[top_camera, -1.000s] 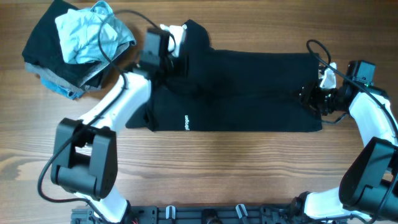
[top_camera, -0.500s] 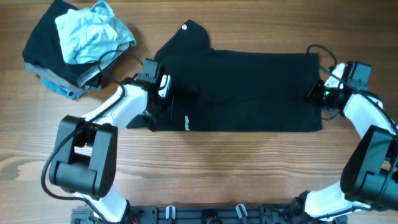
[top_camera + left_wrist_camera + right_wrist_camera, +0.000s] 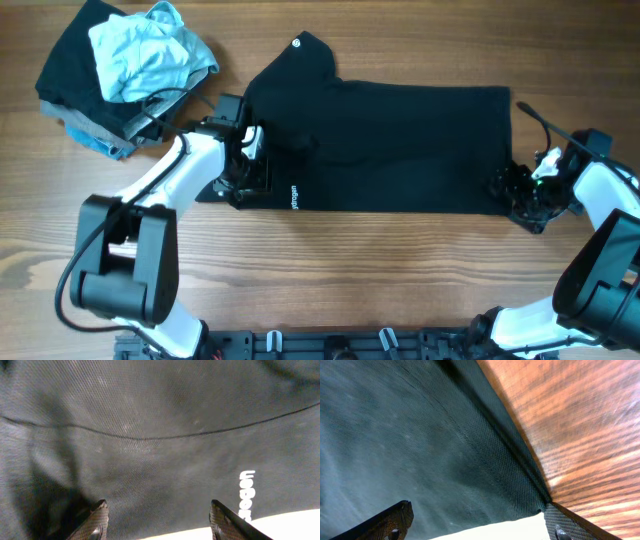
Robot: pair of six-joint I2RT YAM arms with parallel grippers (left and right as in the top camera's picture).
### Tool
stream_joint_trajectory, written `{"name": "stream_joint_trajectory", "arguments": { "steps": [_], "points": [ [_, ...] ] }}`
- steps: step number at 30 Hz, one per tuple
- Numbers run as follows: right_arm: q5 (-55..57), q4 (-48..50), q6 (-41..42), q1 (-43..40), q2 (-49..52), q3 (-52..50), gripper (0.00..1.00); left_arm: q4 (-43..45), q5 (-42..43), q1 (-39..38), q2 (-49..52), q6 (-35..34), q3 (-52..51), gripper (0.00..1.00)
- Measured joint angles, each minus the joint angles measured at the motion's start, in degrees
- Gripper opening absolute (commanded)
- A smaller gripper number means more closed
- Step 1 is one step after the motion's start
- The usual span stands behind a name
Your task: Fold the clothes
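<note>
Both grippers have dropped toward the near hem of the garment since the earlier frame, the left one to the near-left corner and the right one down the right edge to the near-right corner.

The brown wooden table (image 3: 400,270) carries a large black fabric garment (image 3: 400,145) spread flat across its middle, long side running left to right, with one flap reaching toward the far side. At the far left lies a heap of dark clothes (image 3: 65,85) with a crumpled light-blue garment (image 3: 150,55) on top, well apart from the spread piece.

The left gripper (image 3: 245,180) sits over the near-left corner of the black garment. In the wrist view its fingers (image 3: 95,520) are spread wide with nothing between them, just above the cloth. The right gripper (image 3: 510,190) is at the near-right corner; its fingers (image 3: 385,522) likewise stand released and wide, hovering over the weave where the hem meets bare wood.

A curved stitched seam (image 3: 150,436) crosses the fabric under the left wrist. Small white lettering (image 3: 294,197) shows near the near hem just right of the left gripper, and a tiny white dot (image 3: 297,43) marks the tip of the far flap.
</note>
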Motion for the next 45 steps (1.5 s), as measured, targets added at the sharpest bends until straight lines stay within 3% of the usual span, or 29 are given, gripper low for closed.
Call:
{"name": "stream_joint_trajectory", "arguments": {
  "steps": [1, 4, 9, 10, 12, 14, 16, 18, 20, 24, 25, 26, 27, 31, 33, 34, 35, 37, 40, 45],
  "points": [
    [0.0, 1.0, -0.3, 0.0, 0.0, -1.0, 0.25, -1.7, -0.1, 0.0, -0.8, -0.1, 1.3, 0.73],
    [3.1, 1.5, 3.2, 0.0, -0.1, -2.9, 0.07, -3.7, -0.3, 0.0, -3.8, -0.1, 3.3, 0.78],
    [8.1, 0.7, 10.5, -1.3, -0.5, -2.9, 0.04, -9.3, -5.2, 0.0, -4.2, -0.1, 3.4, 0.86],
    [8.2, 0.4, 10.9, -2.6, -0.5, -2.9, 0.06, -9.4, -5.5, 0.0, -4.2, -0.1, 3.4, 0.86],
    [8.5, 0.2, 11.1, -7.6, -0.6, -2.9, 0.54, -8.9, -6.2, 0.0, -4.2, -0.1, 2.6, 0.85],
    [7.9, 0.0, 10.0, -9.8, -0.8, -2.6, 0.58, -7.4, -6.4, 0.0, -4.2, -0.1, -0.1, 0.79],
    [8.2, -1.0, 9.4, -9.8, -0.9, -2.2, 0.59, -3.9, -6.5, 0.0, -4.3, 0.0, -4.1, 0.58],
    [8.7, -3.9, 9.2, -9.9, -1.0, -0.5, 0.58, -3.1, -6.6, 0.0, -4.3, 0.1, -7.7, 0.11],
    [8.9, -6.5, 9.1, -9.9, -1.6, 2.1, 0.59, -3.0, -6.9, 0.0, -4.3, 0.0, -8.2, 0.04],
    [9.0, -8.9, 6.9, -9.9, -8.9, 6.3, 0.63, -5.0, -12.3, 2.2, -4.3, -2.4, -8.2, 0.05],
    [8.5, -9.0, 6.1, -9.9, -11.0, 6.3, 0.64, -5.7, -13.0, 3.0, -4.3, -2.6, -8.2, 0.44],
    [7.6, -8.8, 5.3, -9.9, -12.8, 6.3, 0.64, -7.8, -13.9, 5.0, -4.3, -3.4, -8.2, 0.58],
    [5.2, -7.5, 3.5, -9.9, -14.5, 6.4, 0.64, -10.3, -14.2, 6.9, -4.3, -4.0, -7.9, 0.64],
    [-10.2, 1.6, -5.4, -7.3, -15.0, 6.6, 0.63, -21.3, -10.2, 9.2, -4.1, -5.4, 2.2, 0.67],
    [-11.8, 4.9, -6.9, -3.1, -15.0, 6.6, 0.64, -27.5, -8.5, 9.2, -3.8, -5.1, 13.0, 0.66],
    [-11.8, 7.0, -7.5, 0.7, -15.0, 6.6, 0.66, -26.7, -6.2, 9.0, -4.2, -4.4, 22.2, 0.63],
    [-11.7, 7.8, -7.5, 1.9, -15.0, 6.6, 0.67, -26.4, -5.4, 8.7, -4.5, -3.9, 24.3, 0.62],
    [-11.4, 10.4, -7.3, 4.0, -15.0, 6.6, 0.73, -16.0, -3.8, 7.5, -4.5, -1.7, 27.6, 0.62],
    [-11.4, 11.2, -6.1, 5.9, -15.0, 6.6, 0.73, -0.5, -1.9, 3.4, -4.1, 2.7, 30.5, 0.62],
    [-11.3, 8.5, -5.2, 5.9, -15.0, 6.6, 0.73, 24.6, -0.6, -0.2, 13.1, 8.3, 31.1, 0.61]
  ]
}}
